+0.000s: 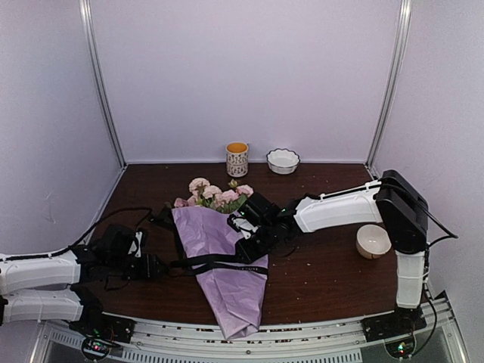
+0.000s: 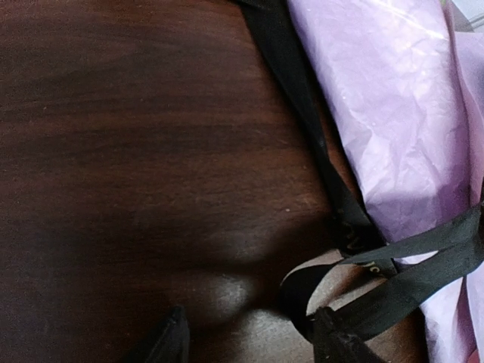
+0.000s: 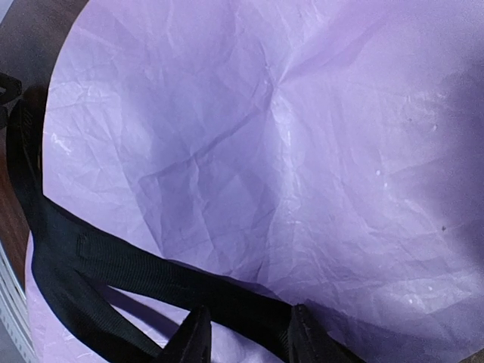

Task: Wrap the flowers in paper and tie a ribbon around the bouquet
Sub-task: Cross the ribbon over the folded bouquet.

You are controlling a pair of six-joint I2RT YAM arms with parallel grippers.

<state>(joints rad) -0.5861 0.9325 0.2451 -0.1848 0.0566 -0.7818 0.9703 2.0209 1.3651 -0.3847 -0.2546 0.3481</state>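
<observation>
Mid-tie, we judged; right claw (image 3: 246, 340) held the ribbon (image 3: 128, 265); left claw (image 2: 253, 344), nine o'clock of the bouquet (image 1: 212, 231), gaped, needing the loose end.

The left arm (image 1: 38, 272) and right arm (image 1: 336, 210) have smooth white shells, bulky black joints and thin black cables; left hand (image 2: 253, 344) and right hand (image 3: 249, 340) have black fingers.

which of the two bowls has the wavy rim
The white bowl at the back edge, beside the patterned cup. The pale bowl by the right arm has a plain smooth rim.
</observation>
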